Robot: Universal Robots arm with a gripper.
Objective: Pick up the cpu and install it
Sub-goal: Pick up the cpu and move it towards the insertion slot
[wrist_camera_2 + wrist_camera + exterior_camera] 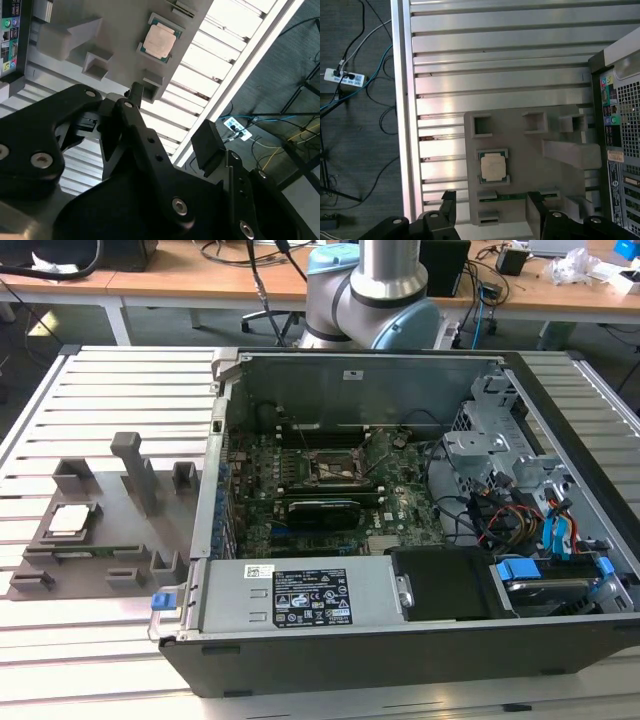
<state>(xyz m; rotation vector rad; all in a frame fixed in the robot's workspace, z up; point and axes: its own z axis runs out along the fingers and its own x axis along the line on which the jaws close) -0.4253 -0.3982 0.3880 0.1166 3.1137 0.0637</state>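
Note:
The cpu [68, 520] is a small square chip with a pale metal top. It lies flat in a recess of the grey holder plate [100, 550] at the exterior view's left, on the slatted table. In both wrist views the cpu [493, 167] [159, 41] sits well below my gripper [492, 205] [172, 117]. The gripper is open, its two black fingers [449, 200] spread wide with nothing between them. Inside the open computer case, the dark socket frame [335, 468] sits on the motherboard [400, 505].
The open case [400, 640] takes up the middle and right of the table, its back panel [620, 125] close to the holder. Grey blocks and a tall post [135, 470] rise from the holder plate. The arm's base [385, 285] stands behind the case. Cables lie on the floor [350, 80].

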